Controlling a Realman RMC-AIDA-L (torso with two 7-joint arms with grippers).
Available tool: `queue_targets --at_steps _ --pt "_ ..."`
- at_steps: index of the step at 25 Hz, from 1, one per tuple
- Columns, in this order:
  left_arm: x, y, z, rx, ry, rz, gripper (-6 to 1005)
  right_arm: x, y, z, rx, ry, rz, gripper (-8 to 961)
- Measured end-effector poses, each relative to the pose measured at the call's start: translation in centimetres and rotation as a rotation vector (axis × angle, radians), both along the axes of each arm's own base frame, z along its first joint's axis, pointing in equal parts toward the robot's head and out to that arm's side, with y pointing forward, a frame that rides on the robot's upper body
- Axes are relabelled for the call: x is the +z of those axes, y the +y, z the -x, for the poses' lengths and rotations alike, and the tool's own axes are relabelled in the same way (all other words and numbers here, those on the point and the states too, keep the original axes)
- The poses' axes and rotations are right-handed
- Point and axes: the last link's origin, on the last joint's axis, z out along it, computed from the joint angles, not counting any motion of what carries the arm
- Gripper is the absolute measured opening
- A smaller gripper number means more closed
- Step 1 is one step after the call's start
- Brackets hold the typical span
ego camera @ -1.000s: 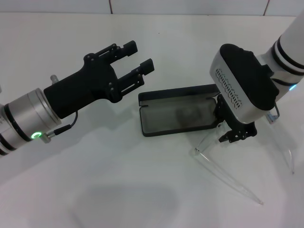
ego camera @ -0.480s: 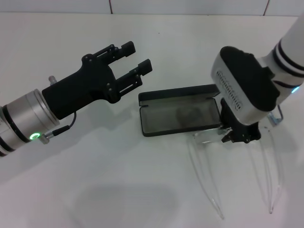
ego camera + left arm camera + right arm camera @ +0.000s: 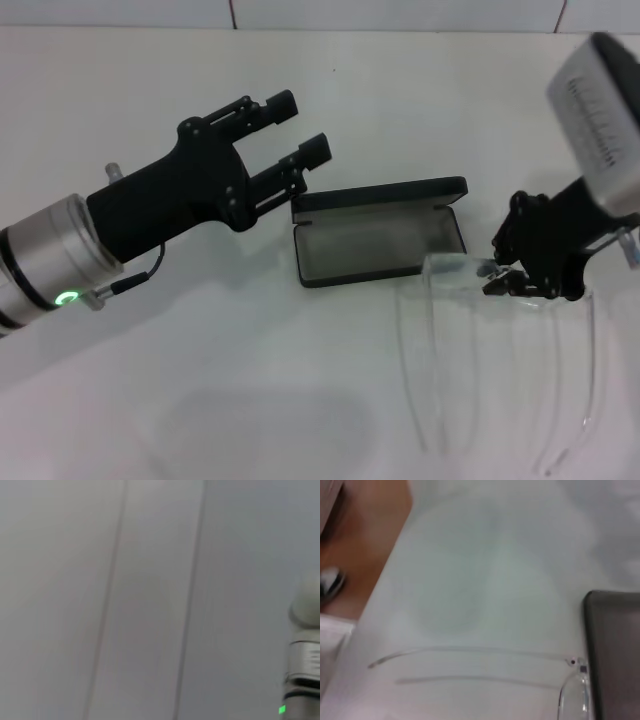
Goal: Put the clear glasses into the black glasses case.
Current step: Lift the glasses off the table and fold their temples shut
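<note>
The black glasses case (image 3: 372, 243) lies open in the middle of the white table, grey lining up and lid hinged back on the far side. Just right of it my right gripper (image 3: 506, 283) is shut on the lens of the clear glasses (image 3: 452, 270), holding them slightly above the table. Their two long arms point toward the table's front edge. The right wrist view shows one clear glasses arm (image 3: 470, 652) and one end of the case (image 3: 615, 650). My left gripper (image 3: 300, 125) hovers open to the left of the case, holding nothing.
A white table (image 3: 250, 380) stretches in front of the case. A tiled wall runs along the back. In the right wrist view a brown floor (image 3: 370, 540) shows past the table's edge. The left wrist view shows only a wall and an arm segment (image 3: 306, 655).
My right gripper has swung right and up with the clear glasses, turning them so their arms point to the front. The left gripper shifted slightly toward the case.
</note>
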Motion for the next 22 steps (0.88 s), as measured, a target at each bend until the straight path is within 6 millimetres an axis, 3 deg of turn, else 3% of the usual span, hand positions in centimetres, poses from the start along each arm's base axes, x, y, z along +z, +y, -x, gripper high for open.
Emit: queue_targets --at_steps 6,12,22 --pt "0.3 -1.3 -0.8 -0.1 -0.036 0.038 609 0.6 -0.8 -2.5 -0.149 0.252 -0.125 116" --pt "0.0 -2.0 -1.8 -0.196 -0.037 0.1 609 1.6 -1.9 -3.3 -0.173 0.53 -0.187 115" --pt "-1.3 0.0 -4.6 -0.282 -0.011 0.205 609 2.4 -3.1 -3.9 -0.2 0.722 -0.133 115"
